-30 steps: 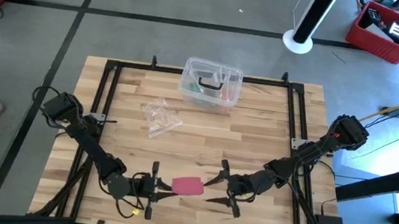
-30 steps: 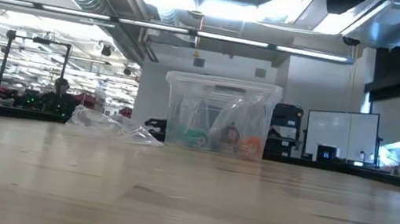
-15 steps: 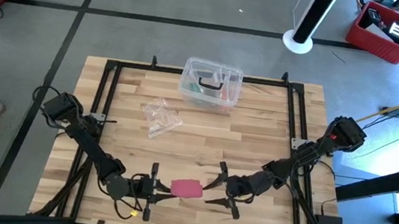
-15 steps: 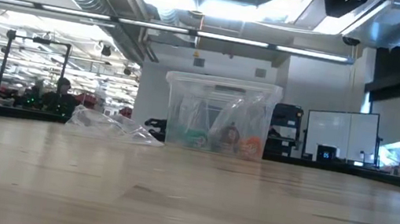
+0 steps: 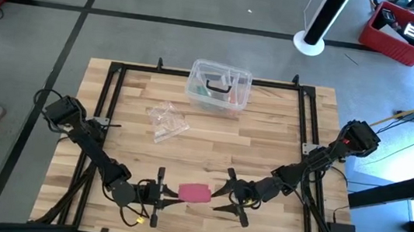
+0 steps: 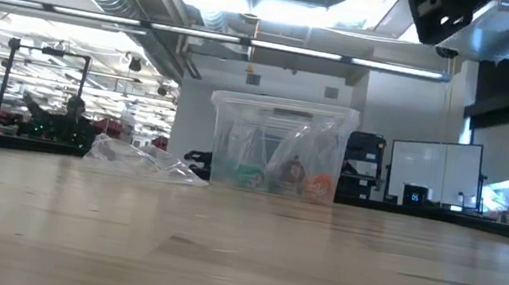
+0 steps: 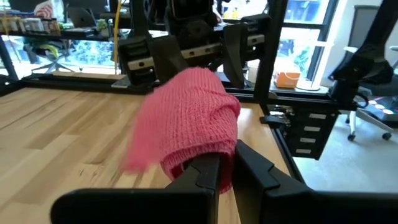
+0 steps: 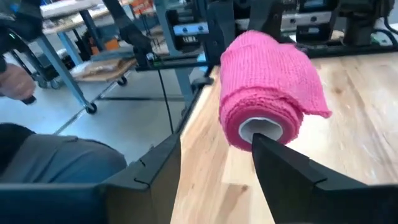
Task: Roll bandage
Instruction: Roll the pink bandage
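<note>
**Holding the bandage roll at the near edge, right jaws spread around its core end**

High view: my left gripper [image 5: 169, 194] and right gripper [image 5: 217, 196] face each other across the bandage [image 5: 194, 193], which is held up as a stubby pink roll well above the wooden table [image 5: 268, 131] near its front edge. The clear plastic box [image 5: 220, 85] sits at the far edge, the crumpled clear wrapper [image 5: 166, 121] between it and me, both well apart from the work.

Low view: only the box [image 6: 279, 146] and the wrapper [image 6: 141, 157] show across the tabletop; no gripper or bandage visible here.

Left wrist view: my left fingers [image 7: 208, 174] are pressed together, pinching the near end of the roll [image 7: 189, 121]. A loose flap hangs off one side.

Right wrist view: my right fingers [image 8: 283, 158] stand spread, one each side of the roll's end [image 8: 267, 93], where the white core shows; I cannot tell whether they touch it. The outer tail sticks out unsecured.

Judgement: soft knit, light, compressible, grippy rather than slick. Not fragile, but the wraps will likely loosen if squeezed unevenly. Best hold is at the two ends on the core axis, keeping the loose tail tucked down.
</note>
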